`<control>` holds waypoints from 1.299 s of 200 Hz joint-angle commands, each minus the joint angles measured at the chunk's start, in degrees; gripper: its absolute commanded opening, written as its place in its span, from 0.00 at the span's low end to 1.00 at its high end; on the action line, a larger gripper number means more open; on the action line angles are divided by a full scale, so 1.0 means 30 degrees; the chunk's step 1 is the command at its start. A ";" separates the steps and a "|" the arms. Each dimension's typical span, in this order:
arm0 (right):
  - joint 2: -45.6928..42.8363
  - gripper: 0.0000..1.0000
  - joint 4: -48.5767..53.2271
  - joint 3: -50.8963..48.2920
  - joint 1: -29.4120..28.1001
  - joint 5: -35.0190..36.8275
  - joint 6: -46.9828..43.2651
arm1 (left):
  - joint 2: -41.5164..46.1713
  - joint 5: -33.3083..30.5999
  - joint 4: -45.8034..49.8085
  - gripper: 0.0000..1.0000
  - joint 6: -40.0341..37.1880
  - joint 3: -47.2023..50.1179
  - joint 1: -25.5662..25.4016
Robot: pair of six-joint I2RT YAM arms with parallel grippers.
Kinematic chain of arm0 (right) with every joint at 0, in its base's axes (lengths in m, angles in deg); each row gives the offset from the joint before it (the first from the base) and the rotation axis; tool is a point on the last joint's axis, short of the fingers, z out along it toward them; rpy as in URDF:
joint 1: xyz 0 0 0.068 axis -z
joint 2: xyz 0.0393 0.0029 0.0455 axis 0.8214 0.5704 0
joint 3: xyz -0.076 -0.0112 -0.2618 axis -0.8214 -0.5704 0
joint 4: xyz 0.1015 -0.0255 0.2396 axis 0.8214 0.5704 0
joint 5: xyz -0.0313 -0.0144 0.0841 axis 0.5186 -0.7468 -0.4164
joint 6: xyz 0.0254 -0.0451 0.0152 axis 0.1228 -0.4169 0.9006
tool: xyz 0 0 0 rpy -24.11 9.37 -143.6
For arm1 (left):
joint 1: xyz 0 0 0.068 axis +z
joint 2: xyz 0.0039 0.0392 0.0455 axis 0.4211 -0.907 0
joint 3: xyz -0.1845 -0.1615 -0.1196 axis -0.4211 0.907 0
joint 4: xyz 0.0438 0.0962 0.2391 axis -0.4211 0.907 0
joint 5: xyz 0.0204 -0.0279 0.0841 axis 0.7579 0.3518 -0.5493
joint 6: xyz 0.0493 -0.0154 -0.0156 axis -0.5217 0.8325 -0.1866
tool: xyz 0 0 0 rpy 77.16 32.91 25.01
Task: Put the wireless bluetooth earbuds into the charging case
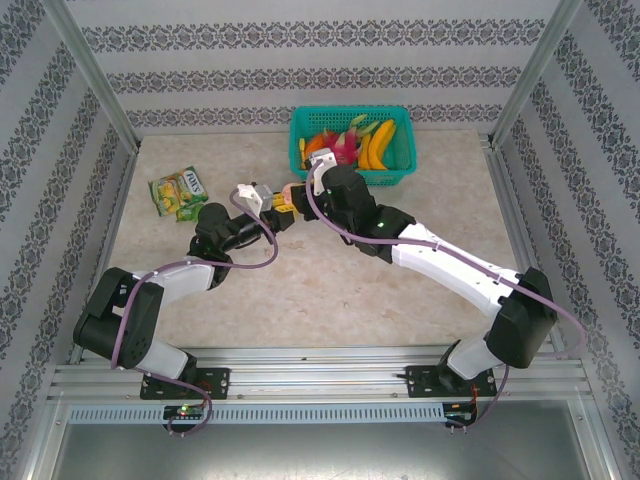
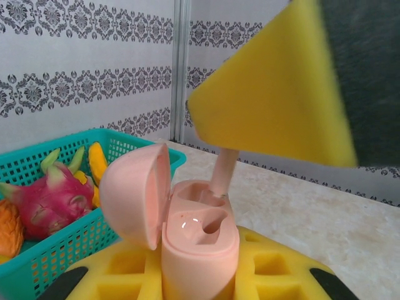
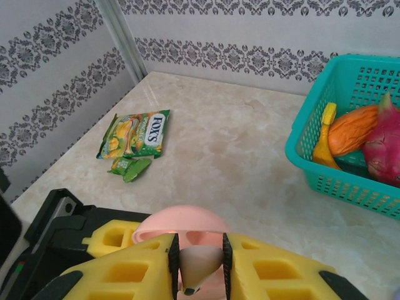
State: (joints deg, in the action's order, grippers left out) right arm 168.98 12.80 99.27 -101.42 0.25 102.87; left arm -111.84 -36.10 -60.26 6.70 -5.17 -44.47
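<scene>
Clamping hard at the bottom of the right wrist view, the right end effector [image 3: 200, 275] has its yellow pads [image 3: 134, 269] pressed together on a pale pink earbud [image 2: 223, 172], pinched squarely between them!

Switch to the left wrist view. The earbud hangs down from the yellow pad in the upper right of the frame, and its lower end reaches into the rear socket of the pink charging case [image 2: 200, 247]. How deep it sits, I can't tell from here.

The case stands upright at bottom centre, with its lid [image 2: 134, 190] swung open and tipped toward the left of the frame. The left end effector [image 2: 199, 281] is closed on the case body, yellow pads hugging it on both sides. That's a firm hold.

From the top view, the two end effectors meet nose to nose in the upper middle of the frame, raised over the table [image 1: 330, 290]. Just to their upper right is the teal basket [image 1: 385, 180]. It's loaded with a pink dragon fruit [image 1: 343, 148] and yellow bananas [image 1: 375, 145].

Out at the left of the frame, well apart from the action, a green candy bag [image 1: 178, 192] lies flat on the table. Patterned walls close in the far side and both flanks.
</scene>
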 commanded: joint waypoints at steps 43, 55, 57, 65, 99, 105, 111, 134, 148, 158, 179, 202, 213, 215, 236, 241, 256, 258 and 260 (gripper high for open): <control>0.0266 0.28 -0.0527 -0.0325 0.0264 0.0164 0.0297 | 0.0871 0.0567 0.0126 0.00 -0.0541 -0.0532 -0.0327; 0.0302 0.28 -0.0532 -0.0370 0.0308 0.0106 0.0310 | 0.0856 0.0631 0.0171 0.00 -0.0563 -0.0587 -0.0302; 0.0291 0.28 -0.0524 -0.0359 0.0303 0.0084 0.0306 | 0.0851 0.0632 0.0183 0.00 -0.0569 -0.0600 -0.0324; 0.0312 0.28 -0.0466 -0.0352 0.0331 0.0051 0.0313 | 0.0876 0.0652 0.0269 0.00 -0.0624 -0.0651 -0.0308; 0.0526 0.27 -0.0190 -0.0155 0.0258 -0.0418 0.0069 | 0.0954 0.0584 0.0654 0.00 -0.0897 -0.0822 -0.0316; 0.0577 0.27 -0.0091 -0.0107 0.0185 -0.0464 -0.0018 | 0.0988 0.0572 0.0717 0.00 -0.0928 -0.0833 -0.0319; 0.0610 0.27 0.0002 -0.0070 0.0114 -0.0443 -0.0065 | 0.0970 0.0542 0.0747 0.00 -0.1002 -0.0874 -0.0317; 0.0807 0.27 0.0423 -0.0034 -0.0169 -0.0142 -0.0204 | 0.1017 0.0349 0.0787 0.00 -0.1082 -0.0917 -0.0317; 0.0796 0.27 0.0475 -0.0177 -0.0187 -0.0051 -0.0097 | 0.1078 0.0307 0.0815 0.00 -0.1122 -0.0893 -0.0310; 0.0817 0.27 0.0532 -0.0235 -0.0188 0.0008 0.0003 | 0.1100 0.0287 0.0868 0.00 -0.1124 -0.0908 -0.0310; 0.0762 0.28 0.0628 -0.0293 -0.0188 0.0058 0.0138 | 0.1172 0.0222 0.0860 0.00 -0.1176 -0.0867 -0.0306; 0.0714 0.33 0.0760 -0.0118 -0.0181 0.0160 0.0282 | 0.1173 0.0193 0.0875 0.00 -0.1215 -0.0855 -0.0328; 0.0699 0.35 0.0954 0.0139 -0.0160 0.0222 0.0419 | 0.1146 0.0176 0.0906 0.00 -0.1230 -0.0820 -0.0305; 0.0698 0.36 0.0983 0.0200 -0.0166 0.0230 0.0480 | 0.1151 0.0189 0.0909 0.00 -0.1219 -0.0827 -0.0325; 0.0726 0.43 0.1457 0.1091 -0.0020 0.0177 0.0925 | 0.1099 0.0249 0.0873 0.00 -0.1184 -0.0756 -0.0302; 0.0753 0.45 0.1529 0.1309 -0.0018 0.0186 0.1025 | 0.1086 0.0252 0.0858 0.00 -0.1186 -0.0737 -0.0302; 0.0888 0.50 0.1770 0.1984 0.0090 -0.0033 0.1345 | 0.1051 0.0236 0.0719 0.00 -0.1127 -0.0693 -0.0310; 0.0922 0.50 0.1787 0.2061 0.0109 -0.0090 0.1399 | 0.1040 0.0240 0.0730 0.00 -0.1128 -0.0670 -0.0306; 0.0944 0.51 0.1792 0.2131 0.0128 -0.0112 0.1442 | 0.1029 0.0249 0.0726 0.00 -0.1098 -0.0665 -0.0303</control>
State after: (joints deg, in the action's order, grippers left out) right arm 170.93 16.78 101.56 -101.20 0.23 105.27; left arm -109.92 -35.78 -55.63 4.26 -5.93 -44.82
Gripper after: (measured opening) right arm 0.481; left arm 0.227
